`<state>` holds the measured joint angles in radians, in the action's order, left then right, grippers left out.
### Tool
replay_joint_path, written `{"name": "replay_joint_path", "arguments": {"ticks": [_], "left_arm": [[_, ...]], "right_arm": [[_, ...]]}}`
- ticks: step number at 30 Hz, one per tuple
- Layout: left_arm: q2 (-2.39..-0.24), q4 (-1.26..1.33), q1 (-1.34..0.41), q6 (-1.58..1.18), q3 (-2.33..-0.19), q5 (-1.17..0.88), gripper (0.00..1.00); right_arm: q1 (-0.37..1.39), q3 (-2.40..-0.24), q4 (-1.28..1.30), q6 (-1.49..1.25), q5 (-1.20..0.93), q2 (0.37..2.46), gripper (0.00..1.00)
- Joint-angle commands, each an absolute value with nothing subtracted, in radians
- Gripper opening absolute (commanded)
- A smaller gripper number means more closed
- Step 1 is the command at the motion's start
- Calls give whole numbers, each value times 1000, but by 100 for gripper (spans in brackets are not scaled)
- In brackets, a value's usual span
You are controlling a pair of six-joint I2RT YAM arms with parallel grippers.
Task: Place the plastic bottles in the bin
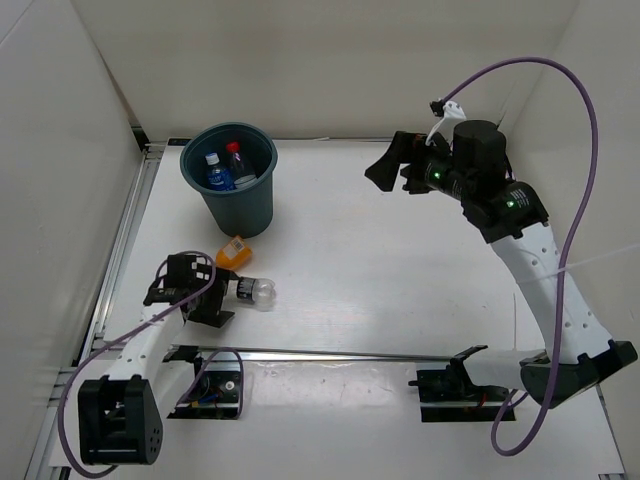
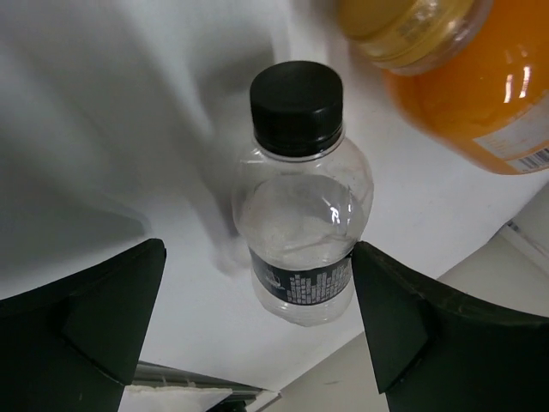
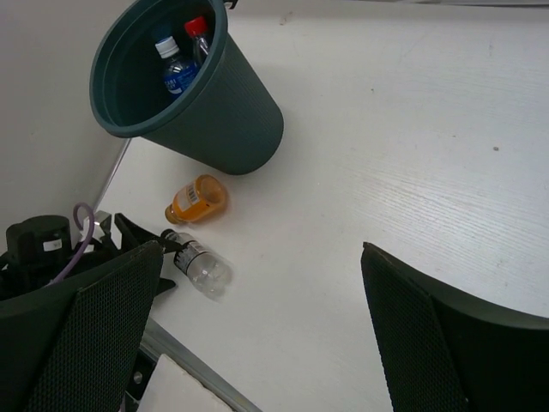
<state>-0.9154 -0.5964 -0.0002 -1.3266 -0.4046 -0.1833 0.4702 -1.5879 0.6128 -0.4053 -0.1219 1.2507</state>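
The clear bottle with the black cap (image 1: 255, 291) lies on the table between the jaws of my left gripper (image 1: 232, 295), which is open. In the left wrist view the right finger (image 2: 403, 318) touches the bottle (image 2: 302, 197) at its label, and the left finger stands apart. The short orange bottle (image 1: 234, 252) lies just beyond it, near the bin (image 1: 232, 205). The white-capped bottle (image 1: 215, 172) and the red-capped bottle (image 1: 234, 155) stand inside the bin. My right gripper (image 1: 385, 165) is open and empty, high over the far right.
A metal rail (image 1: 330, 352) runs across the near side of the table, and another rail (image 1: 125, 230) runs along the left wall. White walls close in the left, back and right. A purple cable (image 1: 580, 200) loops beside the right arm.
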Motion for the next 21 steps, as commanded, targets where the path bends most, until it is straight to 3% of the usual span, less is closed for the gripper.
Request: {"name": "replay_joint_path", "arguments": {"ticks": [1, 15, 21], "left_arm": [[-954, -562, -14, -1289, -410, -143, 100], [-1239, -523, -72, -1239, -583, -97, 100], [-1227, -523, -81, -1239, -580, -97, 82]], "right_arm": [[451, -1614, 618, -370, -179, 1241, 100], [379, -1589, 681, -348, -207, 1186, 100], [357, -1548, 681, -359, -207, 1166, 100]]}}
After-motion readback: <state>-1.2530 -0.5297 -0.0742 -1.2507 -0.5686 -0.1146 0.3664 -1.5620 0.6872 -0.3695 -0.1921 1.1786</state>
